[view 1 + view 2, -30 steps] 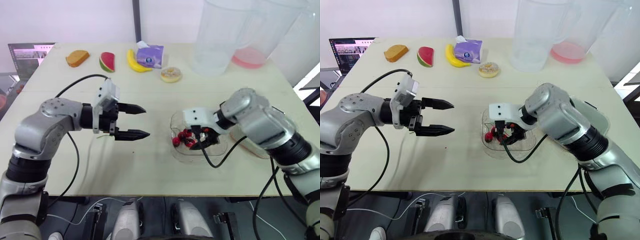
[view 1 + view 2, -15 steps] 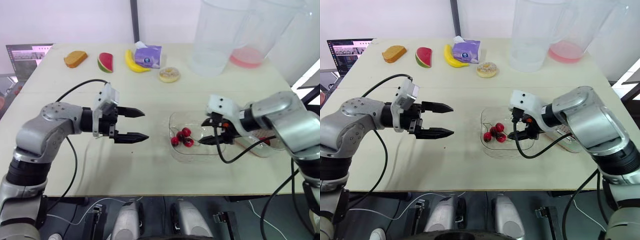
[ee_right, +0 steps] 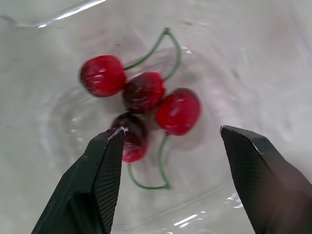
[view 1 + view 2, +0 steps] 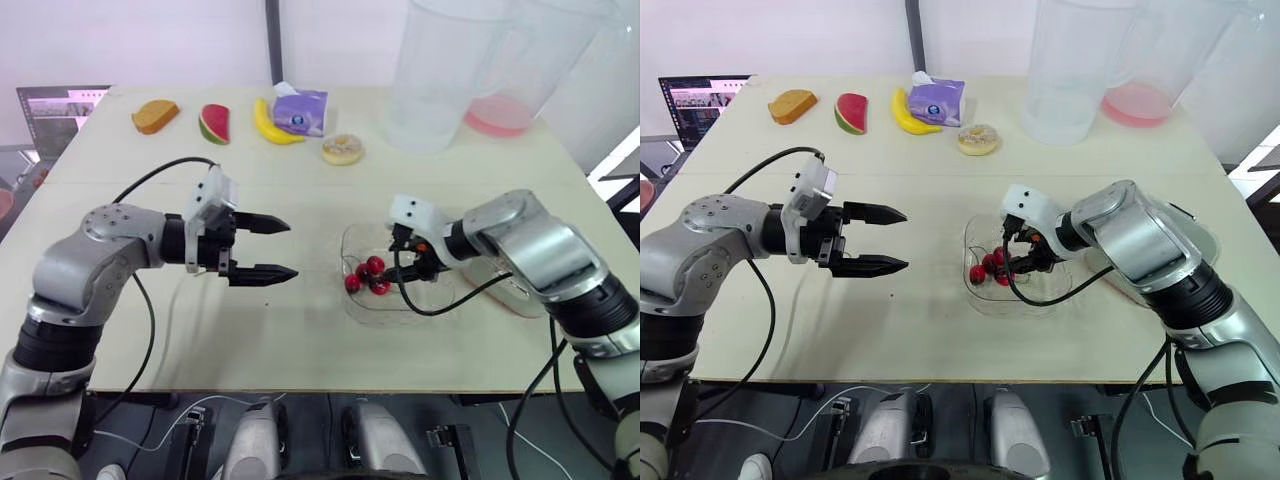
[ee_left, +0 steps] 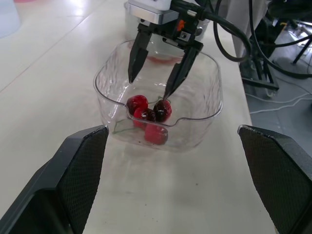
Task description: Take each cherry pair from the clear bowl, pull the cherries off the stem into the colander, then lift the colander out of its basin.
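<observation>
Right end effector (image 5: 150, 87) hangs released, fingers spread, tips just above four cherries (image 3: 146, 97) clustered in the clear bowl (image 5: 210, 73). Left end effector (image 4: 293, 248) is also released, and we see bare tabletop (image 4: 300, 330) between it and the bowl. The purple pack (image 4: 300, 110) by the far edge has print too small to read.

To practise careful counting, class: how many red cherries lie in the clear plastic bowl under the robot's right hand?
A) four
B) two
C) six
A: four red cherries on green stems lie in the clear plastic bowl, just below the open right hand.
</observation>
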### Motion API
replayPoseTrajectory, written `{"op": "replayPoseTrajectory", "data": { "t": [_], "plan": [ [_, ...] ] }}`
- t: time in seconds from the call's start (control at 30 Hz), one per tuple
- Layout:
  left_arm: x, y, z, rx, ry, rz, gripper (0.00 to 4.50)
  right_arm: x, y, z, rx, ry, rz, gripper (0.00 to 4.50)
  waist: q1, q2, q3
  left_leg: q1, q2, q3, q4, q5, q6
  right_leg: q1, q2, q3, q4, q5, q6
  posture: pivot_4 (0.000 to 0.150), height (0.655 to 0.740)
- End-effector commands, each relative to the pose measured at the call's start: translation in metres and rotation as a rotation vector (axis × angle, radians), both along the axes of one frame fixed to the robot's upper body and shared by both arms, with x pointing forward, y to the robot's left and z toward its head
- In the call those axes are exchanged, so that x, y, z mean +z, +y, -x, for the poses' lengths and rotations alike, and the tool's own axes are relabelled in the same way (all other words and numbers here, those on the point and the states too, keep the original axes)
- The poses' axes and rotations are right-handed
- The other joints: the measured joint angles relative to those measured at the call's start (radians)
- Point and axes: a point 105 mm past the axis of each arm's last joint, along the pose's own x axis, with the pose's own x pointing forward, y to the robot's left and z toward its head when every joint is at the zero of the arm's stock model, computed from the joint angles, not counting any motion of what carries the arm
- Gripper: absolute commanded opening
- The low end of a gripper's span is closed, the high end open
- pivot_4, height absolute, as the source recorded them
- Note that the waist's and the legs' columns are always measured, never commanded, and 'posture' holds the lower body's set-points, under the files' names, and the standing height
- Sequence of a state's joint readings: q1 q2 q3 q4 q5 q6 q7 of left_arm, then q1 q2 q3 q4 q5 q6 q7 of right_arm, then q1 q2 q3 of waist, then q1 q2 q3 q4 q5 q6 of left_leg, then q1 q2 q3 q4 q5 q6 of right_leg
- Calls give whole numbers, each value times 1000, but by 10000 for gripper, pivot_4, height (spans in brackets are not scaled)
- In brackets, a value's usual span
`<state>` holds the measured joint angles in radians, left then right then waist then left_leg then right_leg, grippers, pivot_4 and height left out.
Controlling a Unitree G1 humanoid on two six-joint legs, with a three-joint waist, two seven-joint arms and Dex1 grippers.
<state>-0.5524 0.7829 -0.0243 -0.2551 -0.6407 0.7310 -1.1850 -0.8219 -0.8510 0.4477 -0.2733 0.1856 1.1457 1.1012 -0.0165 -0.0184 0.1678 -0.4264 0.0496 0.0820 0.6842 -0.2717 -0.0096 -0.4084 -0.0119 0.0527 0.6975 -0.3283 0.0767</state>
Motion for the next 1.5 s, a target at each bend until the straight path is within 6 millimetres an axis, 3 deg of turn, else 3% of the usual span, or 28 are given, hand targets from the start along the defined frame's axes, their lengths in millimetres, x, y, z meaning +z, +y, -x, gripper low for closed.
{"op": "replayPoseTrajectory", "data": {
  "t": [0.03,0.63,0.77,0.8,0.9,0.93,1.13,1.5],
  "plan": [
    [7,2,1,4,-47,-2,45000,12,7,15,110,-27,19,33890,0,0,0,0,0,0,0,0,0,0,0,0,0,0,0,1500,7400],
    [7,3,0,8,-49,2,45000,-14,12,11,151,-17,92,33890,-1,0,0,0,0,0,0,0,0,0,0,0,0,0,0,1500,7400],
    [7,3,-1,10,-51,2,45000,-21,13,12,154,-13,106,21178,-1,0,0,0,0,0,0,0,0,0,0,0,0,0,0,1500,7400],
    [7,3,-1,10,-52,2,45000,-22,13,12,155,-12,109,14502,-1,0,0,0,0,0,0,0,0,0,0,0,0,0,0,1500,7400],
    [8,2,0,8,-51,3,45000,-23,13,12,159,-16,113,1805,-1,0,0,0,0,0,0,0,0,0,0,0,0,0,0,1500,7400],
    [8,2,0,8,-51,3,45000,-23,14,12,161,-18,115,395,-1,0,0,0,0,0,0,0,0,0,0,0,0,0,0,1500,7400],
    [8,2,1,5,-50,4,45000,-10,16,12,178,-49,96,395,-1,0,0,0,0,0,0,0,0,0,0,0,0,0,0,1500,7400],
    [9,0,1,5,-44,13,45000,49,-2,12,305,-359,228,395,0,0,0,0,0,0,0,0,0,0,0,0,0,0,0,1500,7400]
  ]
}}
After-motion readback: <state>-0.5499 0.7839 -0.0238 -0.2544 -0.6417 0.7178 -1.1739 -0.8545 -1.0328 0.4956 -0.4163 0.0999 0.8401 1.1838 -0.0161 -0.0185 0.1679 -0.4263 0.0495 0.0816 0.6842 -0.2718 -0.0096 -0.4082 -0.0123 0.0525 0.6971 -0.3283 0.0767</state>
